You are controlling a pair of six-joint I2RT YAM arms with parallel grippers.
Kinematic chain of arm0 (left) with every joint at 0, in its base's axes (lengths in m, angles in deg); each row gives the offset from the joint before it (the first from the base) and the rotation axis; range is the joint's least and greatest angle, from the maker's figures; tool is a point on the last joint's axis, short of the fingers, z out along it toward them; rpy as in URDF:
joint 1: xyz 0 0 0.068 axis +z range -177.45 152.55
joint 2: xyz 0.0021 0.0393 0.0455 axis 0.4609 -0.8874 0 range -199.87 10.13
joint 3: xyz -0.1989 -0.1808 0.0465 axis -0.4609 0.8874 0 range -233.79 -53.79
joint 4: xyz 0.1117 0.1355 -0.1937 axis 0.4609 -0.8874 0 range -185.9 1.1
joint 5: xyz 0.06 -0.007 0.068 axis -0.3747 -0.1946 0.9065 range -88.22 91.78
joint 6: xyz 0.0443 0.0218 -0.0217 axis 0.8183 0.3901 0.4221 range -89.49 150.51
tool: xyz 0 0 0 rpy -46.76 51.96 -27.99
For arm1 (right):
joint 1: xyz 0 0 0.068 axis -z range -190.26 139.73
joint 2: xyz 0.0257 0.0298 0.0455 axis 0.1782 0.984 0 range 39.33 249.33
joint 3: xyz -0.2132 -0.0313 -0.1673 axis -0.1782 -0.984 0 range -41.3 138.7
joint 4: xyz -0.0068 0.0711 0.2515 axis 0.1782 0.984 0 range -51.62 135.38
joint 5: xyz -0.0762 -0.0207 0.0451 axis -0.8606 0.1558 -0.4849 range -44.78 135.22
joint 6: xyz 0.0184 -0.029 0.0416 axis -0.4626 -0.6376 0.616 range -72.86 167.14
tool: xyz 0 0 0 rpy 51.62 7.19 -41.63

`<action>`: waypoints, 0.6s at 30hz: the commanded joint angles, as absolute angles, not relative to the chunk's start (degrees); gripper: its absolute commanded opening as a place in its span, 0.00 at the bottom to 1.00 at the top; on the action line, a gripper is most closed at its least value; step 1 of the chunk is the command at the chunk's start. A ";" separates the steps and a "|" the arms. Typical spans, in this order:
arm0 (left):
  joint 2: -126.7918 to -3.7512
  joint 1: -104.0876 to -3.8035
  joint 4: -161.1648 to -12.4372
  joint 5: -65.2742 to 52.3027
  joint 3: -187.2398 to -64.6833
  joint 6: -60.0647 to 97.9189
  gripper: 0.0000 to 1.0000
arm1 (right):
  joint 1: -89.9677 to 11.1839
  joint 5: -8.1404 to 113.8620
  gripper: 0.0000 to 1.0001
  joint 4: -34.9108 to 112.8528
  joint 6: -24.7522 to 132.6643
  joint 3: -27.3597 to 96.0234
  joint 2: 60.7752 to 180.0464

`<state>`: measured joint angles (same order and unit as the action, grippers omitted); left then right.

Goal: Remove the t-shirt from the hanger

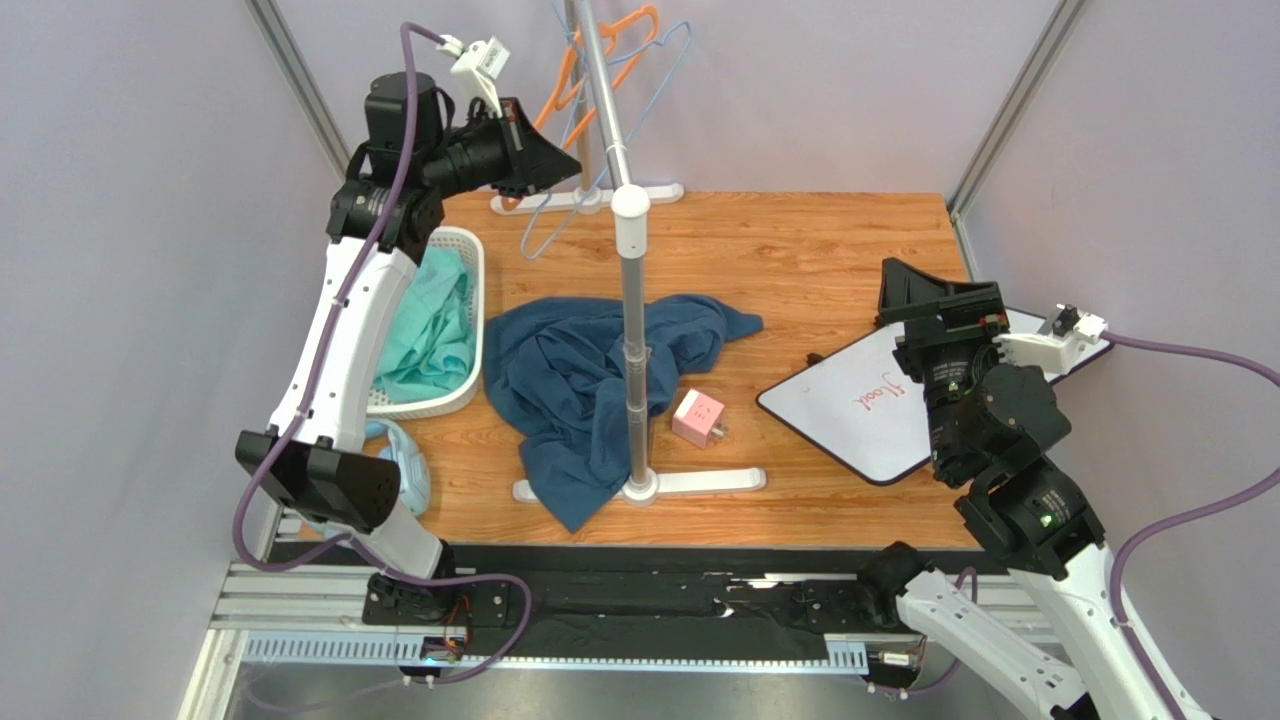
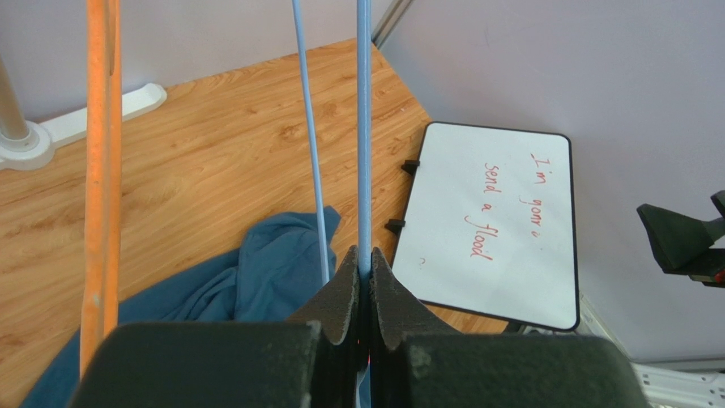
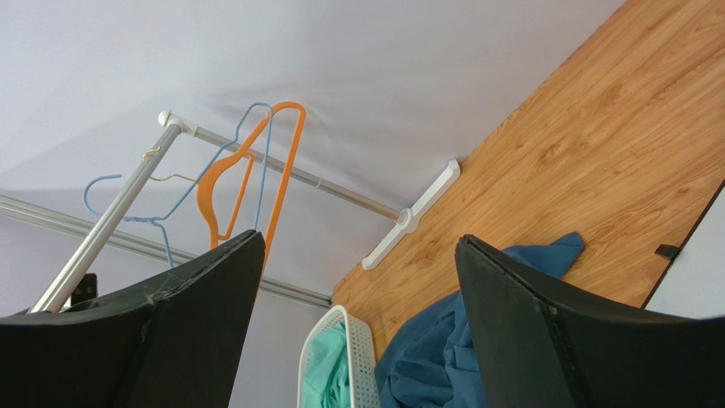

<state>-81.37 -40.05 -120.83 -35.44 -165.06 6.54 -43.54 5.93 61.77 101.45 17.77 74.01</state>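
Note:
The dark blue t-shirt (image 1: 586,375) lies crumpled on the table around the foot of the rack pole (image 1: 633,270), off any hanger. It also shows in the left wrist view (image 2: 255,280) and the right wrist view (image 3: 442,357). A thin light blue hanger (image 2: 364,127) and an orange hanger (image 2: 102,170) hang bare from the rack. My left gripper (image 2: 364,259) is raised near the rack top (image 1: 549,158), shut on the blue hanger's wire. My right gripper (image 3: 359,240) is open and empty, held above the whiteboard (image 1: 887,398).
A white basket (image 1: 469,323) with teal cloth stands at the left. A pink cube (image 1: 696,417) sits by the rack's foot (image 1: 706,482). The whiteboard (image 2: 502,221) lies at the right. The rack's top bar (image 3: 111,221) carries both hangers.

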 commanded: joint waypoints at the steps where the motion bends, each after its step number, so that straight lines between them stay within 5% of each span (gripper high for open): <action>1: -84.77 -39.75 -121.42 -37.51 -169.89 6.60 0.00 | -43.49 3.21 0.89 61.75 99.70 18.20 73.26; 11: -88.74 -39.75 -129.24 -34.71 -176.57 11.16 0.02 | -43.40 3.30 0.89 62.55 99.61 18.02 72.46; 12: -88.57 -39.75 -130.55 -34.26 -176.66 11.61 0.18 | -43.40 3.47 0.89 62.55 99.61 17.94 72.64; 14: -86.29 -39.75 -132.23 -31.63 -176.32 13.62 0.29 | -43.49 3.56 0.89 62.72 99.35 17.85 72.73; 15: -83.50 -39.75 -132.50 -30.32 -175.79 14.41 0.47 | -43.49 3.56 0.89 62.72 99.26 17.76 72.73; 18: -76.39 -39.66 -134.60 -23.64 -173.51 17.67 0.62 | -43.49 3.47 0.89 62.98 98.65 17.24 72.73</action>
<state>-87.62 -40.07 -131.41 -30.98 -173.71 12.73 -43.54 5.17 62.67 100.13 17.77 72.87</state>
